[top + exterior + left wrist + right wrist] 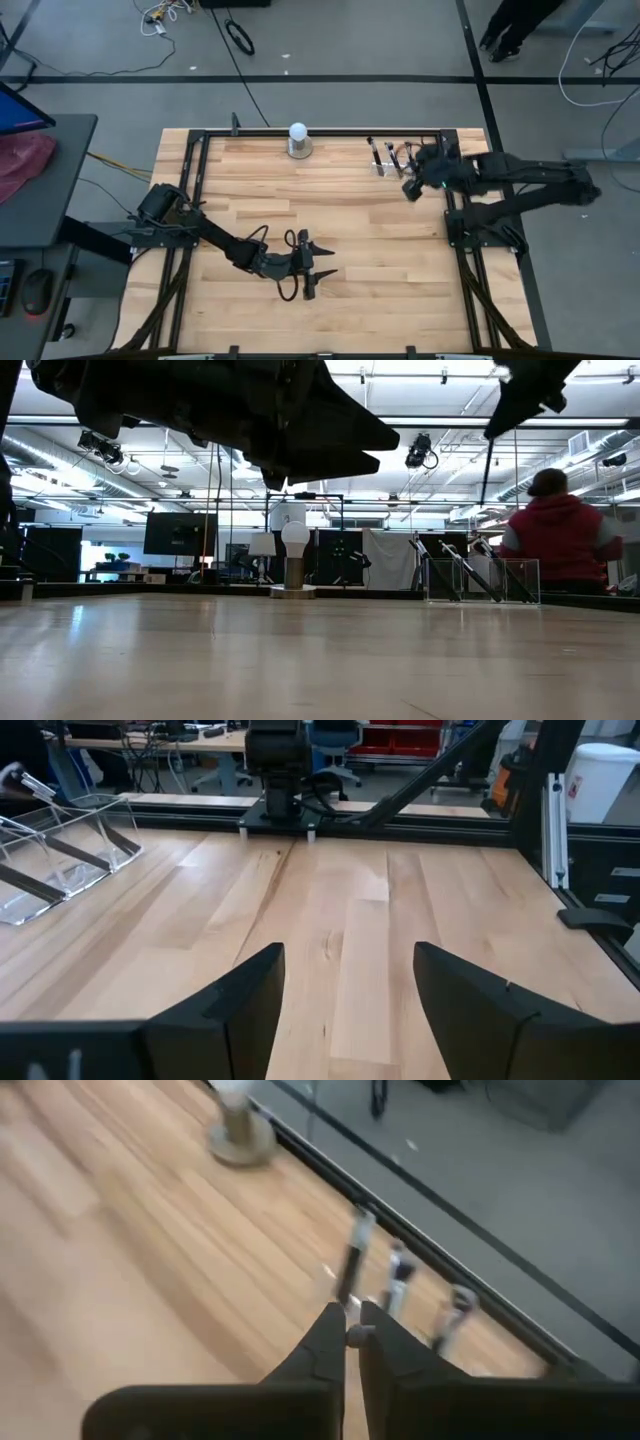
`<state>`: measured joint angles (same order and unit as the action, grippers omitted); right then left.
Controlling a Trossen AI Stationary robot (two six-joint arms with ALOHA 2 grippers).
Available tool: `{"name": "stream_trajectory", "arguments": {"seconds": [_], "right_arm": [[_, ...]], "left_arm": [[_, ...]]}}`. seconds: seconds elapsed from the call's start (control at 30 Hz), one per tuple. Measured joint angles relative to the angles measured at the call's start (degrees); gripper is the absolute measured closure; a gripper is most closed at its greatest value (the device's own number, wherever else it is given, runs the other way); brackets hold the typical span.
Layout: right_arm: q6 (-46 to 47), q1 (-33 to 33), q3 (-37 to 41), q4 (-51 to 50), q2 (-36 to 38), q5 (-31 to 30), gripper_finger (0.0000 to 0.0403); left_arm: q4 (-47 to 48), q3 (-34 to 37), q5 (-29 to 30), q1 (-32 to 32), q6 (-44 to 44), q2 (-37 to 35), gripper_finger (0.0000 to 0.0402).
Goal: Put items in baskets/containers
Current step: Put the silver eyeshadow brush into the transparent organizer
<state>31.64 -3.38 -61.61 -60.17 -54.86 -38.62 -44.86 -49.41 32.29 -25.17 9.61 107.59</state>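
High view: left gripper [318, 278] spread wide and carrying nothing, over bare wood planks well away from the clear holder [385, 163]. Holder sits near the table's [380, 290] far edge, beside the white ball lamp [298, 139]. Several brushes [372, 152] stand in it, dark handles. Right gripper [411, 192] is just beside the holder; its fingers are too small to read here. Most of the table between lamp and left gripper is open.

Low view: holder [480, 580] is a see-through box with brushes [450, 575] leaning tilted inside. A person in a red top [560, 540] sits behind it. Left arm is cropped at the frame top.

Left wrist view: fingers [240, 1010] wide apart, smooth planks between. Holder [60, 860] is cut off at the frame edge.

Right wrist view: right gripper [352, 1336] pressed nearly together; blurred, can't say what, if anything, it is pinching. Brushes [352, 1260] upright just beyond it, by the black table rail [500, 1245].
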Motion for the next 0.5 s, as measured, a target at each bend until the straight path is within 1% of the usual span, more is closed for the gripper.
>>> {"name": "stream_trajectory", "arguments": {"seconds": [0.13,0.23,0.37,0.47,0.5], "right_arm": [[-8.57,13.08,-0.03,-0.08,-0.38,6.93,0.0394],[-14.61,21.36,-0.03,2.26,-2.31,14.22,0.0393],[-20.75,29.45,-0.03,6.20,-6.03,21.71,0.0392],[-23.55,33.58,-0.03,7.55,-9.68,26.08,0.0392],[-24.25,34.57,-0.03,7.69,-10.96,26.67,0.0392]], "left_arm": [[0.25,0.00,0.00,-0.02,-0.01,0.00,0.0174],[0.24,0.01,0.00,0.00,-0.02,0.00,0.0174],[0.24,0.02,0.00,0.08,-0.01,0.00,0.0174],[0.24,0.02,-0.02,0.26,0.21,0.00,0.0174],[0.24,0.02,-0.01,0.26,0.22,0.00,0.0174]]}}
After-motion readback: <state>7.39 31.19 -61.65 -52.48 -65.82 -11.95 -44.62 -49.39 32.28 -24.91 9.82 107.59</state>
